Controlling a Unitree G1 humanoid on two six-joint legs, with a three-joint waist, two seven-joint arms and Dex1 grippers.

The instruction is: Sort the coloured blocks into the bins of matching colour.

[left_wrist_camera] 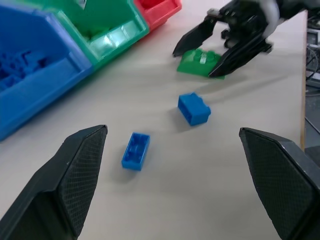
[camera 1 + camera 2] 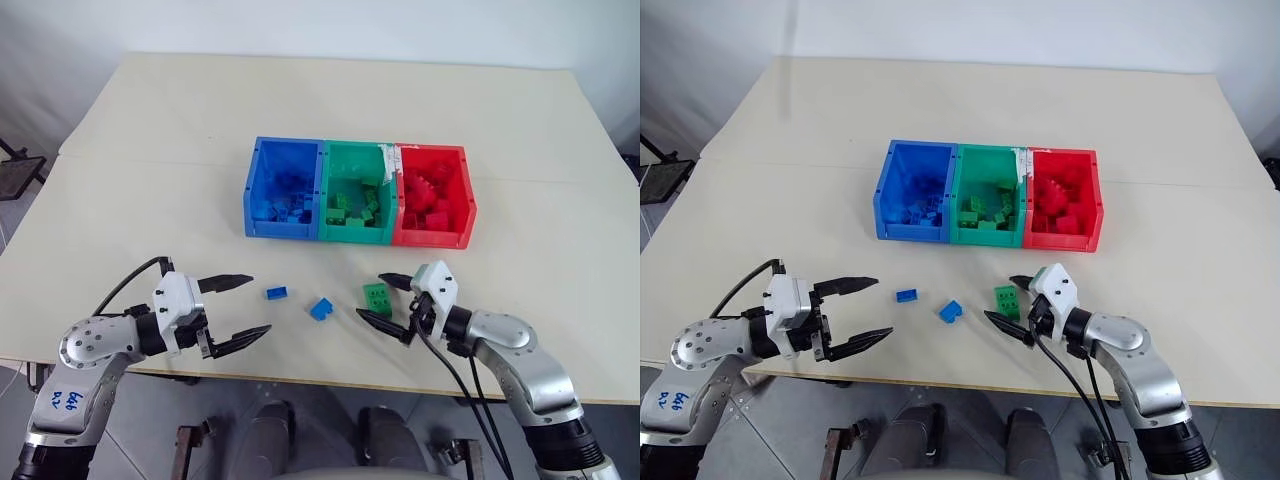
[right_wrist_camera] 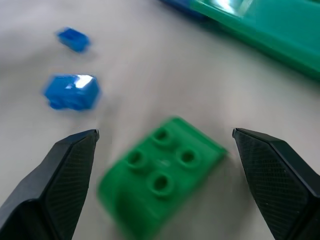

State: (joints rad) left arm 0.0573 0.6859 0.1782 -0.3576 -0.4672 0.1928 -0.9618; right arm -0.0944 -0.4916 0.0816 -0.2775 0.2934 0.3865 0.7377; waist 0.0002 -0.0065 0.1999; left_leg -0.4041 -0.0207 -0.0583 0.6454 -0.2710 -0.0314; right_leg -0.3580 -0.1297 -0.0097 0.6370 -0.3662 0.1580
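Note:
A green block (image 2: 377, 296) lies on the table near the front edge, between the open fingers of my right gripper (image 2: 387, 299); the right wrist view shows it studs up (image 3: 162, 177) with a finger on either side and gaps to both. Two blue blocks (image 2: 277, 293) (image 2: 321, 309) lie to its left. My left gripper (image 2: 238, 309) stands open left of them, nothing between its fingers. Behind are the joined bins: blue bin (image 2: 254, 185), green bin (image 2: 352, 152) and red bin (image 2: 434, 152), each holding several blocks of its own colour.
The cream table (image 2: 150, 130) stretches wide behind and beside the bins. Its front edge (image 2: 320, 380) runs just under both grippers. A dark stand (image 2: 15, 170) shows off the table at far left.

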